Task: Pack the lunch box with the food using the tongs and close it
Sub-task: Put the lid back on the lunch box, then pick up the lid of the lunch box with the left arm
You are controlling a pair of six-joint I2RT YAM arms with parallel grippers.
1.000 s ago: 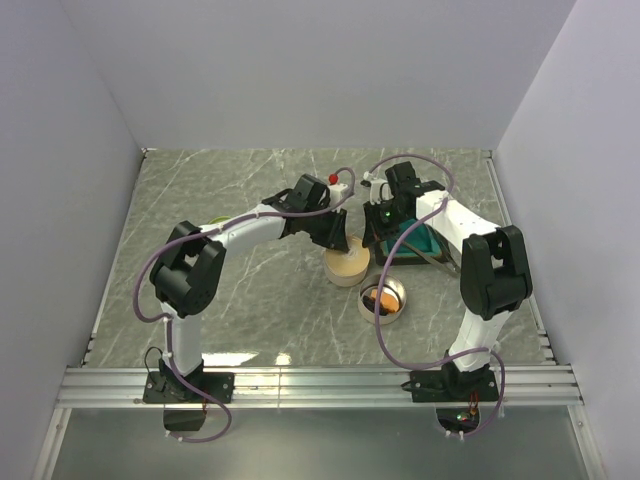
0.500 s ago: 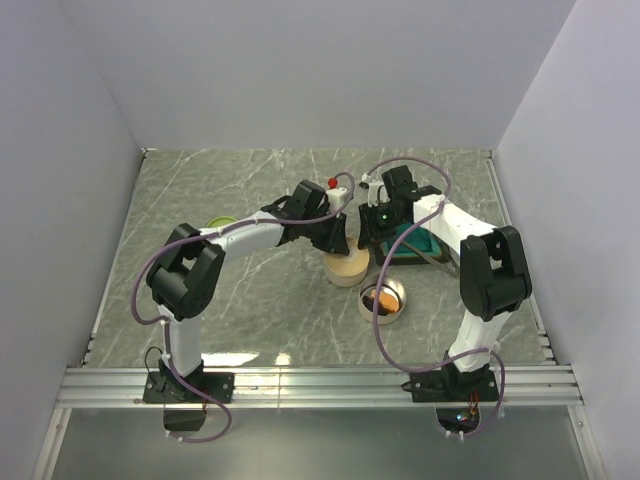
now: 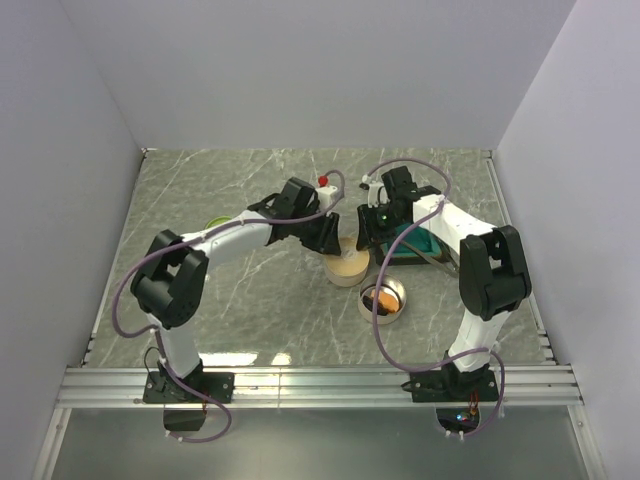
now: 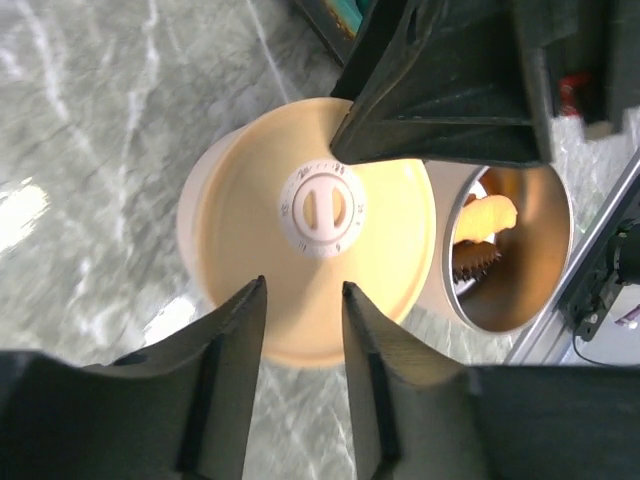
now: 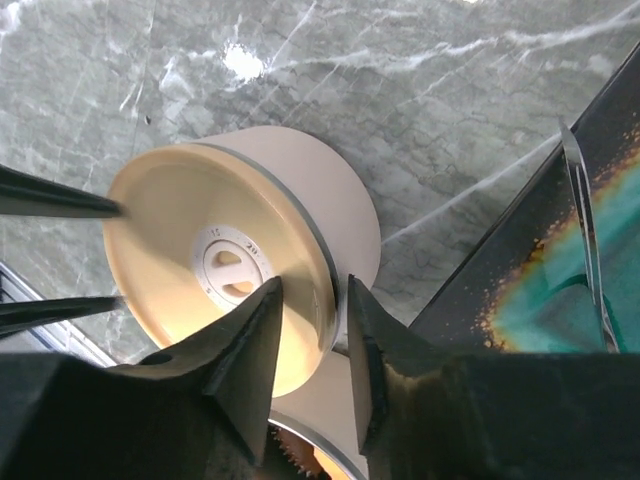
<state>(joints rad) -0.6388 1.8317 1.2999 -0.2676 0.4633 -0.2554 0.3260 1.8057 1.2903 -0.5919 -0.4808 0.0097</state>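
Lunch box lid [image 4: 240,210] lies under left claw [image 4: 303,292] and right claw [image 5: 312,292], both parted.

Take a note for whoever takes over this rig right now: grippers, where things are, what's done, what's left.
Left gripper: open, empty, above the cream lid.
Right gripper: open, empty, over the lid's rim.
Tongs: on the teal tray, in neither gripper.
Food: orange and brown pieces in the open tin beside the lidded one.
Done: one tin lidded, food in the other.
Left: close the open tin. Whether food remains on the tray can't be seen.
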